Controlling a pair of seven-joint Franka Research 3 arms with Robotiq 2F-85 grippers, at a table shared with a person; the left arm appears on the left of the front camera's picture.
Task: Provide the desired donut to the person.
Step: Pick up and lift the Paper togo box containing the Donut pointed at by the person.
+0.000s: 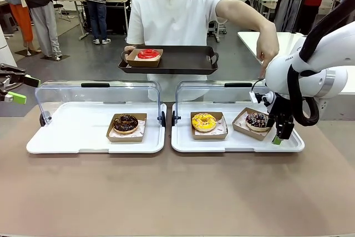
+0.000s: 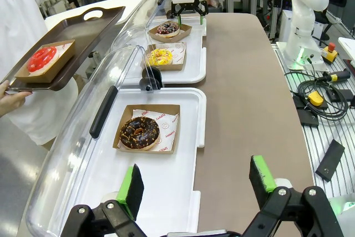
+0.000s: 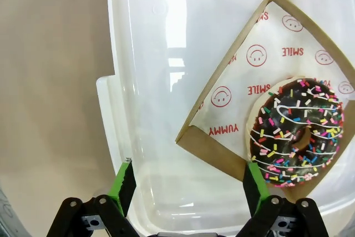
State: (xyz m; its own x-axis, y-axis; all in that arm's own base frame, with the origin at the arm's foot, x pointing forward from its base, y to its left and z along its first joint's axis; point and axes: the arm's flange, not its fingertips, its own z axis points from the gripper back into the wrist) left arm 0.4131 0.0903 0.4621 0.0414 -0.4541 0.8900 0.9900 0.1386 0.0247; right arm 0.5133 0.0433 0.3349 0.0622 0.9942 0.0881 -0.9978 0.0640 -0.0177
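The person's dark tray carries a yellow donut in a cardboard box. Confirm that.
Wrong colour. The front view shows the dark tray carrying a red donut in a cardboard box; the yellow donut lies on a white tray on the table.

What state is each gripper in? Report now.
Left gripper: open, empty.
Right gripper: open, empty, by the sprinkled donut.

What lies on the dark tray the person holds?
A red donut in a cardboard box, near one end; the rest of the tray looks bare. The box's floor under the donut is hidden.
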